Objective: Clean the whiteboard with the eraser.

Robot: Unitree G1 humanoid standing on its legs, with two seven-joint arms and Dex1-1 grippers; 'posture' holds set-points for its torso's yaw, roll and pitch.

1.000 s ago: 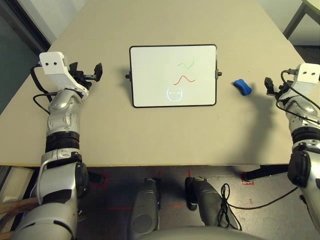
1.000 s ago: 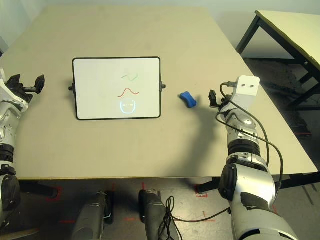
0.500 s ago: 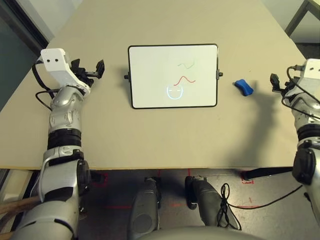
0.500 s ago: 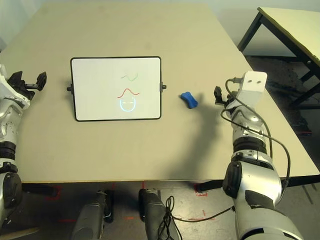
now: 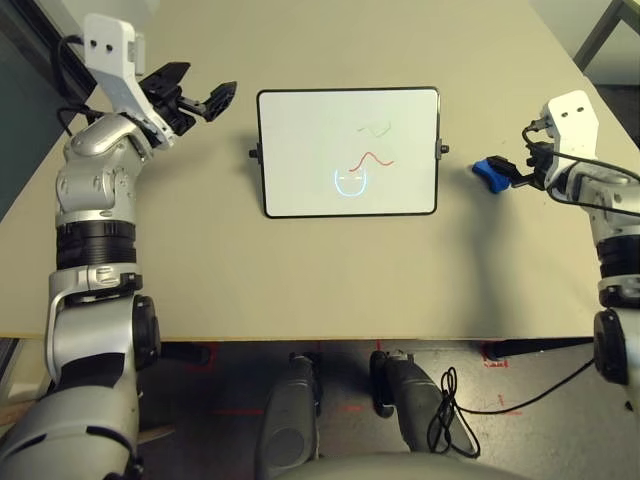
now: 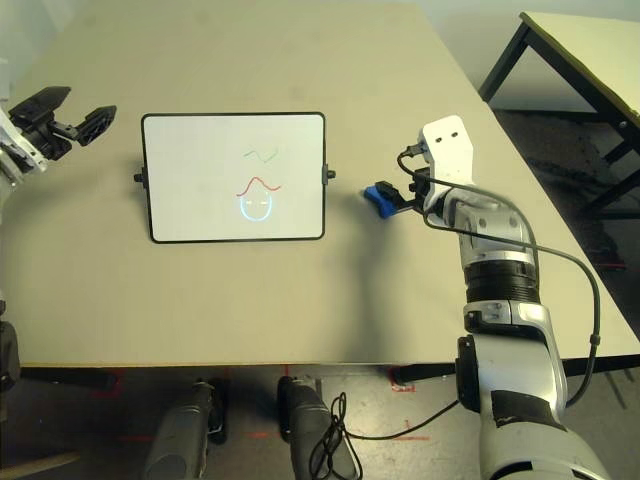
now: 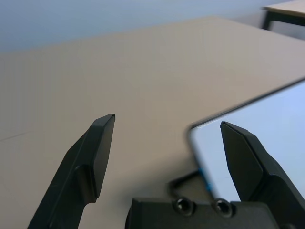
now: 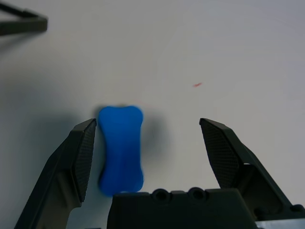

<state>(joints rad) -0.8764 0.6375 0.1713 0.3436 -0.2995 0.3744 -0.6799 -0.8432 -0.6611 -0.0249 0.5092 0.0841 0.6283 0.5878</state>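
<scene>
A wide tan surface (image 5: 330,280) carries the whiteboard (image 5: 300,180), which lies flat between the two tools, its black frame and side knobs clear of both. Green and red squiggles and a pale blue smiley mark its right half. A second table (image 6: 590,60) stands off beyond the right arm, and a black cable (image 6: 560,290) loops along that arm's forearm.

The left tool (image 5: 196,95) hangs above the surface just off the board's far left corner, fingers (image 7: 97,152) spread wide with nothing between them; in its wrist view the board's corner sits just ahead of one finger.

The right tool (image 8: 148,138) is at the eraser (image 8: 121,148), jaws open wide. The blue block lies on the surface between the fingers, close against one finger (image 8: 78,157) and well apart from the other, with bare surface around it and nothing blocking the way. The eraser sits near the board's right knob (image 6: 329,174).
</scene>
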